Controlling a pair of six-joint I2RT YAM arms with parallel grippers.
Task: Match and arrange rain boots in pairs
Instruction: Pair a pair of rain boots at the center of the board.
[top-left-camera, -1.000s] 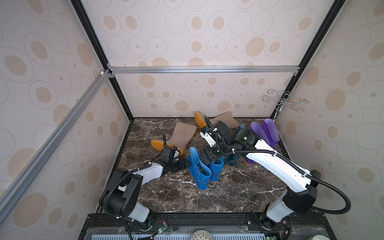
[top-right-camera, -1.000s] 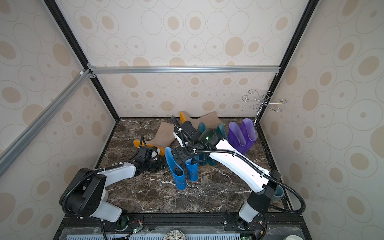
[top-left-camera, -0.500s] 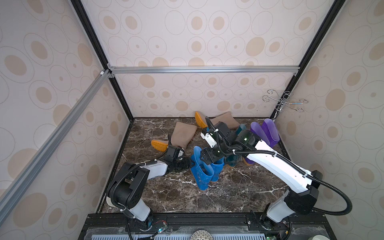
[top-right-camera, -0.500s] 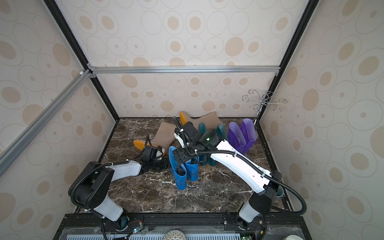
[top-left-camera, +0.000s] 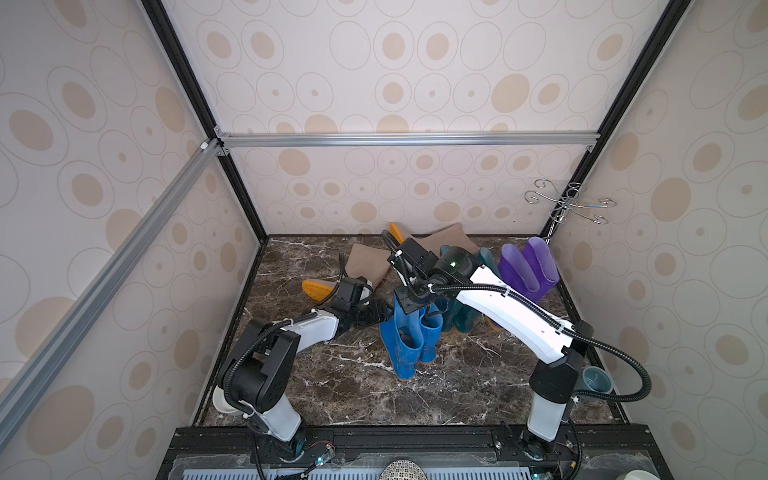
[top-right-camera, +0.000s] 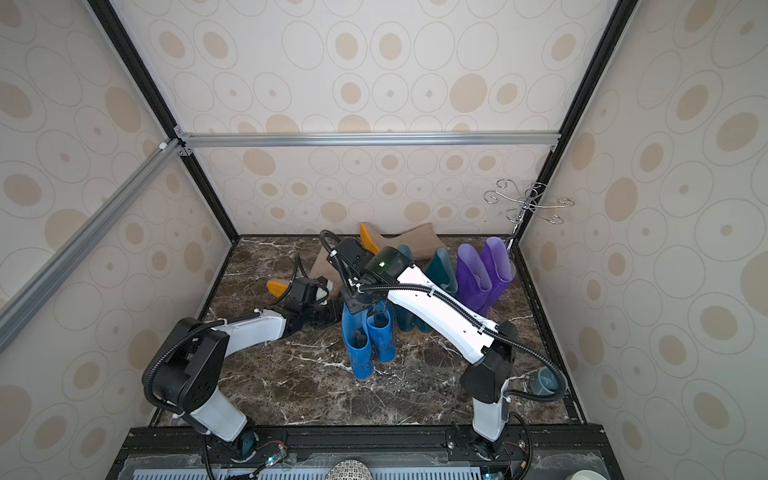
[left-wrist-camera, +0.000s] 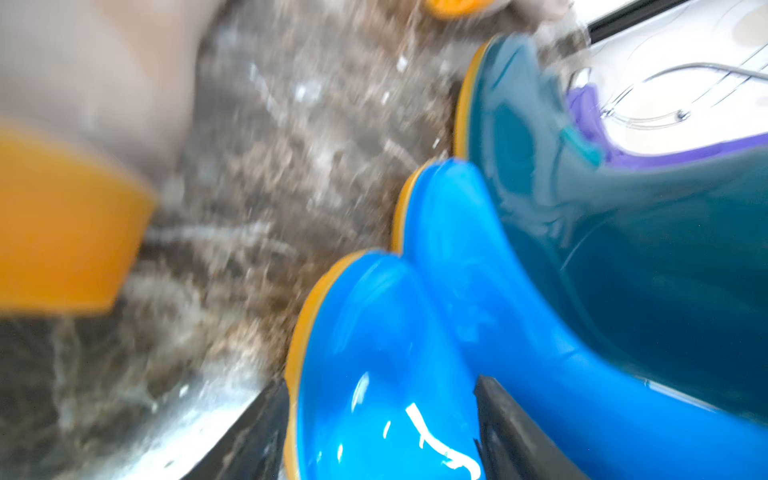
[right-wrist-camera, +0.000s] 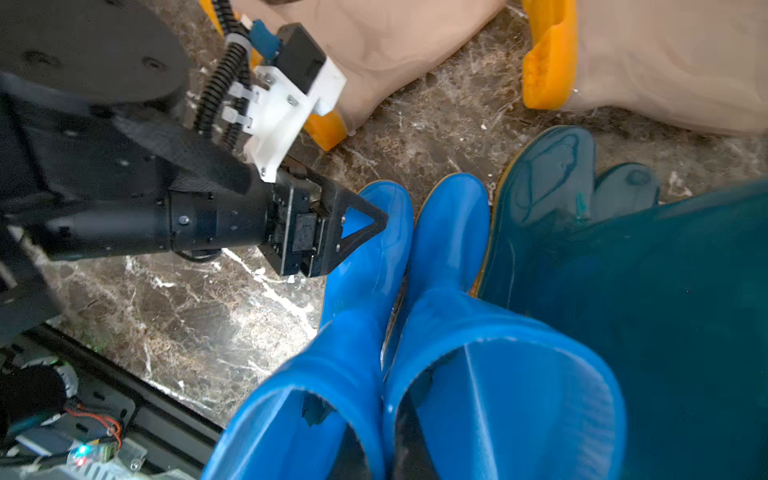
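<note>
Two bright blue rain boots (top-left-camera: 401, 353) (top-right-camera: 382, 336) stand upright side by side mid-floor. My right gripper (right-wrist-camera: 382, 419) reaches down from above, one finger inside each shaft, shut on their touching cuffs (top-left-camera: 411, 305). My left gripper (left-wrist-camera: 380, 432) lies low at the left, open, its fingers astride the toe of the left blue boot (top-left-camera: 384, 311). Two dark teal boots (top-right-camera: 442, 270) stand just right of the blue ones. The purple pair (top-left-camera: 525, 266) stands at the right wall. Two beige boots (top-left-camera: 365, 266) (top-left-camera: 440, 241) lie on their sides behind.
A wire hook rack (top-left-camera: 569, 203) hangs in the back right corner. A small teal cup (top-left-camera: 594, 380) sits by the right arm's base. Bare marble floor (top-left-camera: 457, 386) lies in front of the blue boots. Patterned walls close in three sides.
The right gripper has shut on the blue boots' cuffs. The leaning left blue boot now stands against its mate. The left gripper moved right to that boot's toe.
</note>
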